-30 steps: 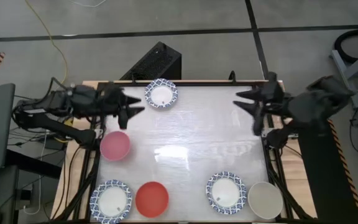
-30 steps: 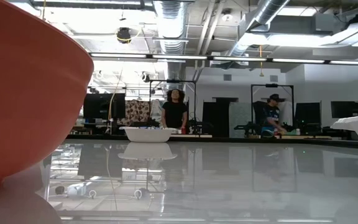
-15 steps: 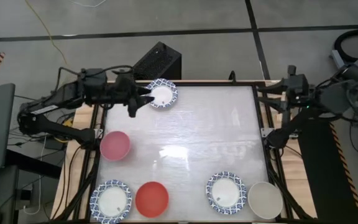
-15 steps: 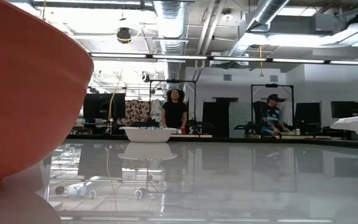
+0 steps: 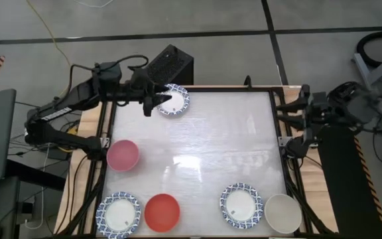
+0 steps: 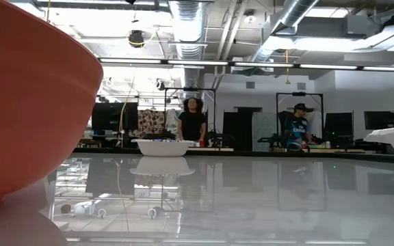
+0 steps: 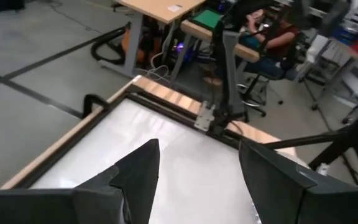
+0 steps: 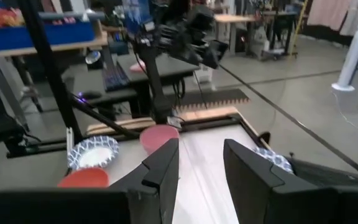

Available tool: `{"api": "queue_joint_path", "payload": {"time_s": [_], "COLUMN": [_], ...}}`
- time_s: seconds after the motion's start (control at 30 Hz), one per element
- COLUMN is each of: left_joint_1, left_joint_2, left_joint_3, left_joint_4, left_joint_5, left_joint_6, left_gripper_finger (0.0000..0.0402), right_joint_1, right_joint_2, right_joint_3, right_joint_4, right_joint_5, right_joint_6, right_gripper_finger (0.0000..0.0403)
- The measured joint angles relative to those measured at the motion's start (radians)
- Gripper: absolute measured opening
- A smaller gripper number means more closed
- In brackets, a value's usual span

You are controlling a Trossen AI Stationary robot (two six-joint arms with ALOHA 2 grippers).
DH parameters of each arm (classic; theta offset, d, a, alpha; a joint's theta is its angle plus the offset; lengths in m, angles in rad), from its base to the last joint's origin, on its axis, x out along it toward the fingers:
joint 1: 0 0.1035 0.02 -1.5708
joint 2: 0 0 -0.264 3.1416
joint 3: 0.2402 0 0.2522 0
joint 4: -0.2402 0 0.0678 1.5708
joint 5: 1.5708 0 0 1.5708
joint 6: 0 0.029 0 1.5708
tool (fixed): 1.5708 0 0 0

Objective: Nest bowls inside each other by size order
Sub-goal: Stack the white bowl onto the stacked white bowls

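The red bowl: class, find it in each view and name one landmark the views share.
High view: red bowl, near edge, left of centre.
Low view: huge, filling the left side.
Left wrist view: not in it.
Right wrist view: beside a blue-rimmed bowl.
Shared landmark: far patterned bowl.

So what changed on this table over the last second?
The left pincer swung from above the pink bowl toward the far edge, now open and empty beside the far patterned bowl. The right pincer pulled back off the table to its right edge, empty. All six bowls stayed put.
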Motion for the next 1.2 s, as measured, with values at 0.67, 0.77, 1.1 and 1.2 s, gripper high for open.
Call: {"api": "queue_joint_path", "payload": {"time_s": [0.67, 0.77, 1.1, 1.2], "left_joint_1": [0.056, 0.019, -0.054, -0.074], "left_joint_2": [0.050, 0.064, 0.073, 0.072], "left_joint_3": [-0.001, -0.001, -0.001, -0.001], "left_joint_4": [-0.013, -0.004, 0.026, 0.037], "left_joint_5": [0.076, 0.053, -0.029, -0.031], "left_joint_6": [0.044, 0.054, 0.073, 0.088], "left_gripper_finger": [0.0209, 0.0209, 0.0209, 0.0209], "right_joint_1": [-0.005, -0.005, -0.005, -0.005], "right_joint_2": [-0.276, -0.297, -0.314, -0.313], "right_joint_3": [-0.375, -0.375, -0.375, -0.380], "right_joint_4": [0.547, 0.590, 0.591, 0.584], "right_joint_5": [-0.051, -0.064, -0.112, -0.131], "right_joint_6": [-0.264, -0.298, -0.349, -0.346], "right_gripper_finger": [0.0148, 0.0148, 0.0148, 0.0148]}}
